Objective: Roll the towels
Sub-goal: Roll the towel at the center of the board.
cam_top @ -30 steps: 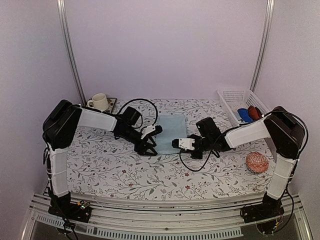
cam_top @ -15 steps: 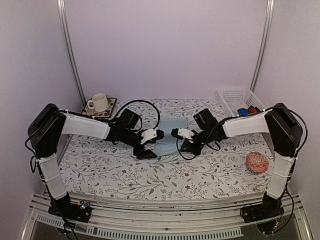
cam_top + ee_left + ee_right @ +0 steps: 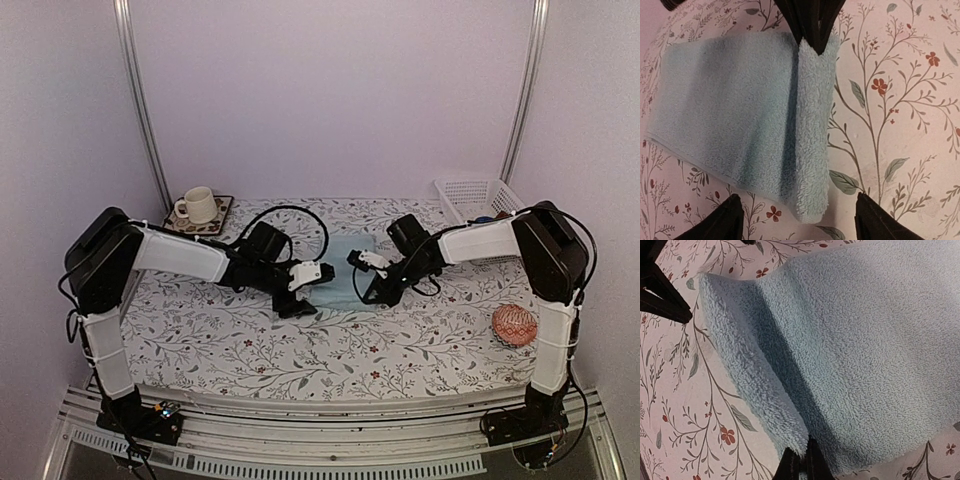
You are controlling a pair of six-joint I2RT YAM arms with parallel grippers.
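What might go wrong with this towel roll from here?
1. The fold on the towel looks loose, barely one turn. The left pincer stands open around it, so the fold may flop flat.
2. The right pincer is shut at the fold's end. Pushing from that one corner may roll the towel skewed.

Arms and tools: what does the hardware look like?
The left arm and right arm: white tubular links between bulky black joint housings, loose black cables looping at each wrist. The left tool and right tool: black pointed fingers ahead of a white block.
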